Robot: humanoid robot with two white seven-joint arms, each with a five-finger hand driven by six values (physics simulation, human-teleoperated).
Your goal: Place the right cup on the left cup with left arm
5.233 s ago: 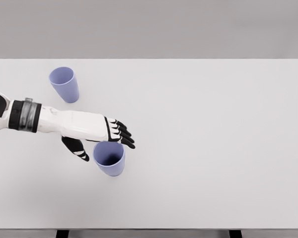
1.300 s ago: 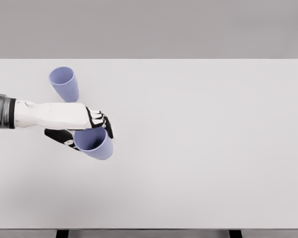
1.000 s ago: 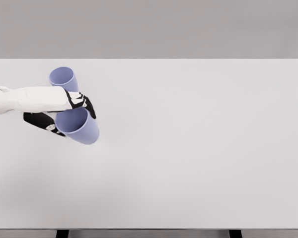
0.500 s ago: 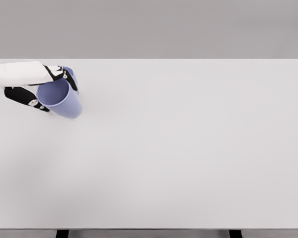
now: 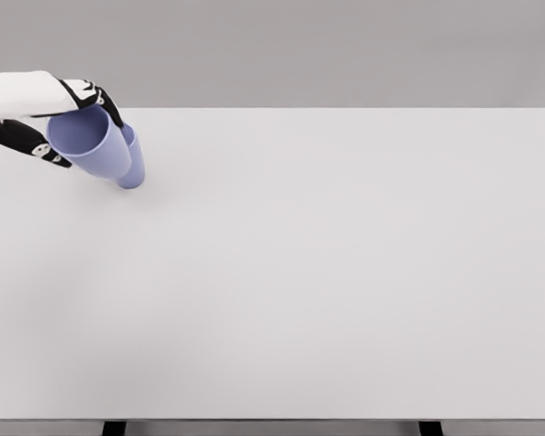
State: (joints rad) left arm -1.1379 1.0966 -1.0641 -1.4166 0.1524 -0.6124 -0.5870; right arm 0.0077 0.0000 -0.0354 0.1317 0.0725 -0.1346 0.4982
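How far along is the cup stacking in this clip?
Done: the left hand has grasped and lifted the carried cup. In hand: it is held over the other cup, which it mostly hides. Left: lower it in and release; seating can't be confirmed.

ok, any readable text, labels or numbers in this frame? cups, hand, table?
None. The held cup, the standing cup behind it, and the table are all plain; the left hand has small dark marks on pale patches, but no readable text.
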